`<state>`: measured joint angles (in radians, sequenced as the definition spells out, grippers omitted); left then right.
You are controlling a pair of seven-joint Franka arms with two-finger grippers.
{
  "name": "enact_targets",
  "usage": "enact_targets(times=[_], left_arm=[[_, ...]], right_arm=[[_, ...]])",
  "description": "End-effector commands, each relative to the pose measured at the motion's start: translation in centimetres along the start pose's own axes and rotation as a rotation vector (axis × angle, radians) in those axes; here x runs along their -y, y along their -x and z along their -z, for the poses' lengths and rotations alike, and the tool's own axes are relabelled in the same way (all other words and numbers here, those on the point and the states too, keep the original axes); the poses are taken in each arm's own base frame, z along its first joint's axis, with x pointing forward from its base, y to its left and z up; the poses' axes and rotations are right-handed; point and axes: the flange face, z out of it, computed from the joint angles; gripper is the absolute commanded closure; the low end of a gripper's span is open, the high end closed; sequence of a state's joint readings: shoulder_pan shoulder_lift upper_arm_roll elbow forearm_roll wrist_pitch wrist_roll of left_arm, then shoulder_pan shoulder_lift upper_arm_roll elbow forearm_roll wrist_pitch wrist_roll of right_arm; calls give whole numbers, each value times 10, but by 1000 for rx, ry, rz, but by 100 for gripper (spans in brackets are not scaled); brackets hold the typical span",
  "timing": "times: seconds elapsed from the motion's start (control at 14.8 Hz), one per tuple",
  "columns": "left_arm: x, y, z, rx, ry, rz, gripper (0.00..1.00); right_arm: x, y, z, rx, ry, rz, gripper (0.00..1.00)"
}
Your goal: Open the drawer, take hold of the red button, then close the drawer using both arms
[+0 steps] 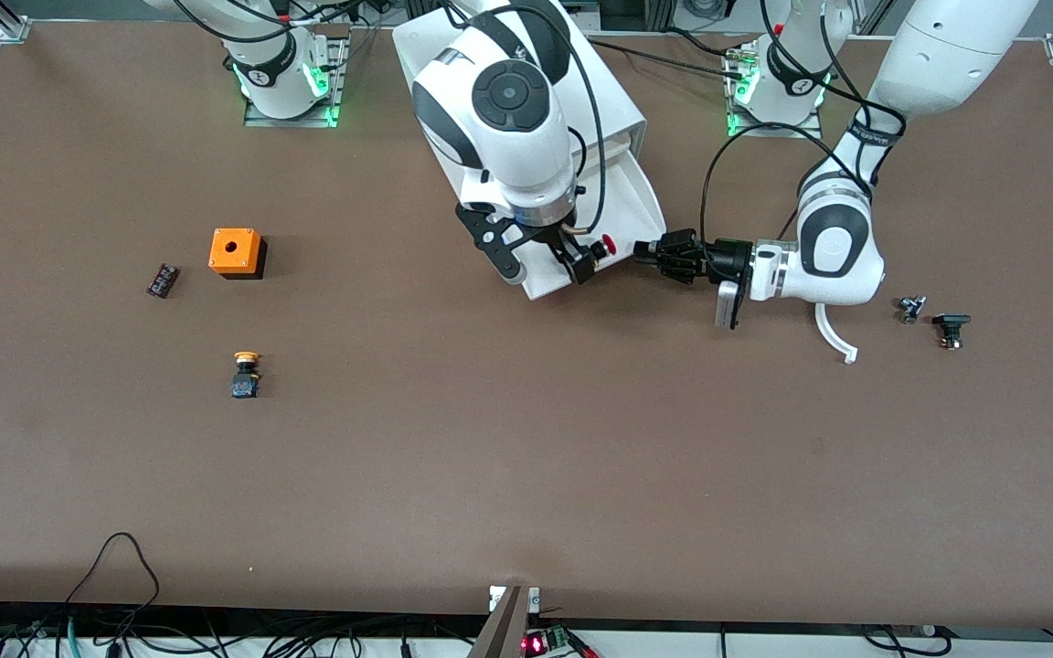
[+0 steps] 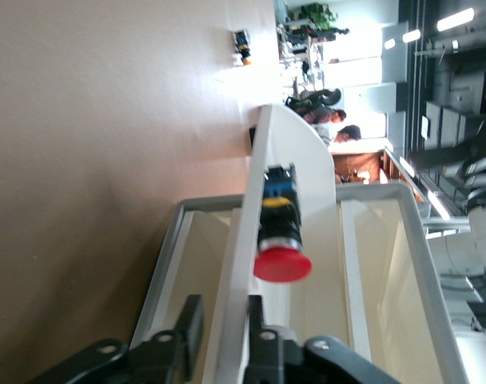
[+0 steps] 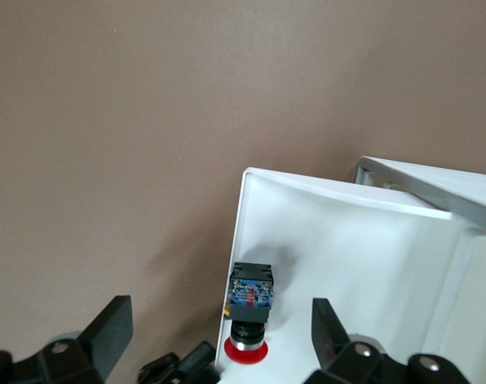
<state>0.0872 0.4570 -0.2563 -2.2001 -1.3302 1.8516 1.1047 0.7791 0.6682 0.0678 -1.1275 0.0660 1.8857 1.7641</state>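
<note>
**Drawer out, both grippers at it, button inside**

You've got the drawer (image 1: 622,206) pulled out of the cabinet (image 1: 581,82) toward the front camera. The button (image 1: 601,247) lies on its side in the drawer, at the front corner toward the left arm's end, red cap close to the side wall.

Right gripper (image 1: 552,260) hangs over that drawer corner, fingers spread wide, button between them in the right wrist view (image 3: 249,308); no contact visible.

Left gripper (image 1: 650,251) comes in level from the left arm's end, fingers (image 2: 256,320) straddling the drawer's side wall, one each side, pinching or nearly so. Button (image 2: 280,232) sits just inside that wall.

Elsewhere on your table: orange cube (image 1: 236,252), yellow-capped button (image 1: 246,374).
</note>
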Motion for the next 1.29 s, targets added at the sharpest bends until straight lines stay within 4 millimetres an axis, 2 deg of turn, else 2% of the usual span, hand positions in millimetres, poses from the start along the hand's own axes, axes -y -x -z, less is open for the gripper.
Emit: enact_targets(times=[0.0,0.2,0.41,0.61,0.81,0.88,0.95,1.02,1.22], left_arm=[[-1,-11,5,2,-12,33,0],[-9,-13,10,0,-22,40,0],[-29,-23,21,44,-77,67,0],[-49,-34,39,83,-141,97,0],[-73,-48,62,136,-207,118,0],[-86,-52,68,167,-238,125,0],[-97,-57,78,189,-273,138,0],[-107,-63,88,211,-317,152,0],[-141,-77,110,275,-458,194,0]], right_arm=[[4,11,-18,-29,-3,-1,1],[1,33,-45,-29,10,29,1],[-2,49,-66,-32,20,41,1],[-3,48,-85,-52,40,49,1],[-4,47,-88,-52,46,48,1],[-4,47,-89,-51,47,49,5],[-4,47,-88,-52,45,54,14],[-3,46,-88,-52,46,57,27],[-4,47,-87,-52,45,59,75]])
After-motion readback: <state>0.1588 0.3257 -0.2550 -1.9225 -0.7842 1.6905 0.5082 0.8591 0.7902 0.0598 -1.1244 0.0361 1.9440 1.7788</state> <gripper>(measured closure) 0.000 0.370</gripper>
